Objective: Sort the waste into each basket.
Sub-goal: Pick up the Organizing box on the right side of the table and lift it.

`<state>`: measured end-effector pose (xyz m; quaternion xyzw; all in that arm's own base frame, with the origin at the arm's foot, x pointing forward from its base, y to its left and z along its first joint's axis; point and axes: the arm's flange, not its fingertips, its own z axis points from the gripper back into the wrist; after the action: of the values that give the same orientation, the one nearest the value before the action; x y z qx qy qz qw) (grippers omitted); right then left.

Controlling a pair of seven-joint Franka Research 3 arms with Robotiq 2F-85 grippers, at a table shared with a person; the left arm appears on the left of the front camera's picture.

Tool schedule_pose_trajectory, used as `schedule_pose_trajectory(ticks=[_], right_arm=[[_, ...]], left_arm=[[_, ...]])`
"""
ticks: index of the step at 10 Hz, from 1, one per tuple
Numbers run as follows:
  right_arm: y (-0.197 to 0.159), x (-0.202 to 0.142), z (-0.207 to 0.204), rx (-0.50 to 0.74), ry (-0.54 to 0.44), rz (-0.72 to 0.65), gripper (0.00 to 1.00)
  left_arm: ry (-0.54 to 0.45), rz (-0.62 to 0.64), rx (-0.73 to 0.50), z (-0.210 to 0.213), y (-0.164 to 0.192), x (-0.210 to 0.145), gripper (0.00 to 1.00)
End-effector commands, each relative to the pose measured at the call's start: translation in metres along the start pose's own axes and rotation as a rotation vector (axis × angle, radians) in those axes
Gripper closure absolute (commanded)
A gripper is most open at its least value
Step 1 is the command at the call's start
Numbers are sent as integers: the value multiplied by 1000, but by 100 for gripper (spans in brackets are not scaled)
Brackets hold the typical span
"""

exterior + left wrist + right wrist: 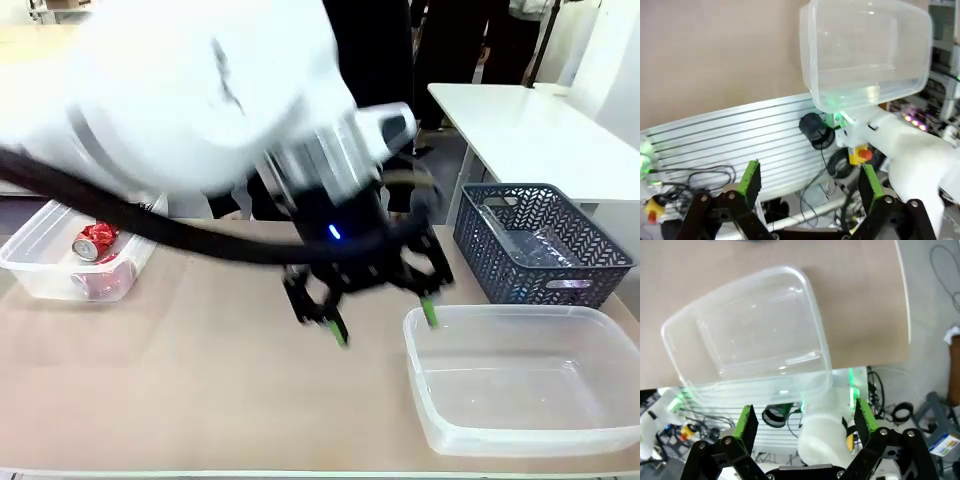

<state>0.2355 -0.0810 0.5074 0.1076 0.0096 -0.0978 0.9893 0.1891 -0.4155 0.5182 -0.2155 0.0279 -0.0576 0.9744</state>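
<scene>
A clear tub (pixel 28 262) at the far left of the table holds a crushed red can (pixel 95 241), and another reddish can (pixel 100 284) shows through its wall. A second clear tub (pixel 520 313) sits empty at the near right. My left gripper (pixel 383 320) hangs open over the middle of the table, just left of that empty tub, with nothing between its green pads. In the left wrist view the left gripper (pixel 808 175) faces the table's near edge, with the empty tub (pixel 865 95) above it. My right gripper (pixel 805 414) is open and empty near the same tub (pixel 755 385).
A dark grey lattice basket (pixel 520 262) stands at the back right with something clear and shiny inside. A white table (pixel 540 130) stands behind it. The left arm's blurred white body (pixel 190 90) covers the upper left. Bare tabletop (pixel 200 380) lies between the tubs.
</scene>
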Motion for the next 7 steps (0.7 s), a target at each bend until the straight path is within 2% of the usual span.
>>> schedule_pose_trajectory(ticks=[1,4,7], right_arm=[[-6,6,-67,-34,37,100,0],[-13,11,-131,-95,228,133,0],[-28,-4,-173,-113,268,91,0]], left_arm=[[-74,54,77,-47,-25,-8,0],[-139,103,161,-110,-44,0,0],[-188,154,199,-150,-42,14,0]])
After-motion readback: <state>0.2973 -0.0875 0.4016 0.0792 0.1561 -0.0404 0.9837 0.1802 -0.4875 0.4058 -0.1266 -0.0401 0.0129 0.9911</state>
